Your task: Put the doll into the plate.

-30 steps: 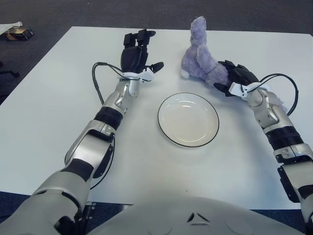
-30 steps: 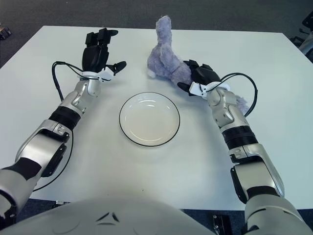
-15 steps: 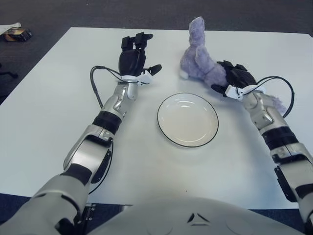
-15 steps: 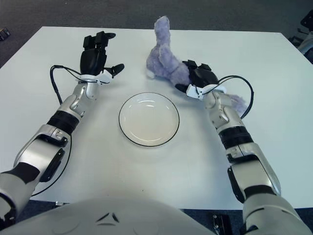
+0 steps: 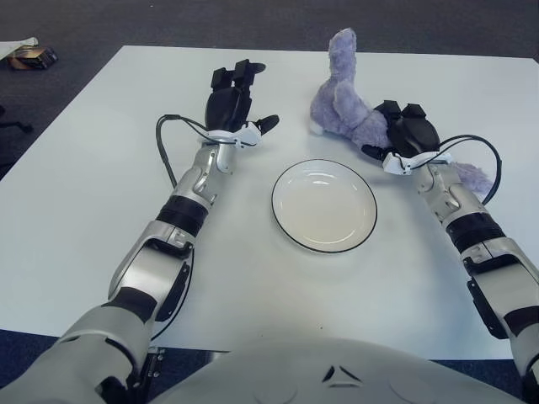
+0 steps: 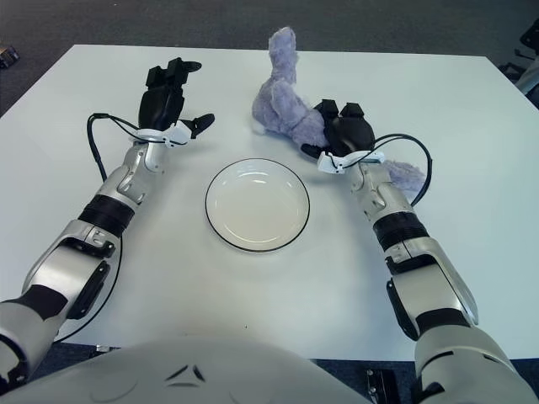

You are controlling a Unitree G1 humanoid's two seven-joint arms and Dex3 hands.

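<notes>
At the far left edge, off the white bench (image 5: 76, 194) on the dark carpet, a small brownish object (image 5: 32, 56) lies beside a scrap of white paper; what it is cannot be told.

The left hand (image 5: 232, 99) is raised over the left part of the bench, well to the left of the doll and beyond the plate's left side. Its black fingers (image 5: 238, 72) point away from the robot and are loosely spread, the thumb sticking out toward the right, and they hold nothing. A black cable (image 5: 166, 139) loops from its wrist down along the forearm.

In the middle of the bench sits the round white plate (image 5: 286, 220) with a thin dark rim, and nothing lies in it.

Beyond the plate and slightly to the right is the purple plush doll (image 5: 341, 99). One long part of it stands upright, while its body lies on the bench and stretches to the right, another bit of purple plush showing behind the right forearm. The doll is outside the plate, just beyond its far-right rim.

The right hand (image 6: 344, 130) is pressed against the doll's right side, its fingers (image 6: 327, 108) curled onto the plush body in a grasp. A black cable (image 6: 421, 160) arcs from that wrist.
</notes>
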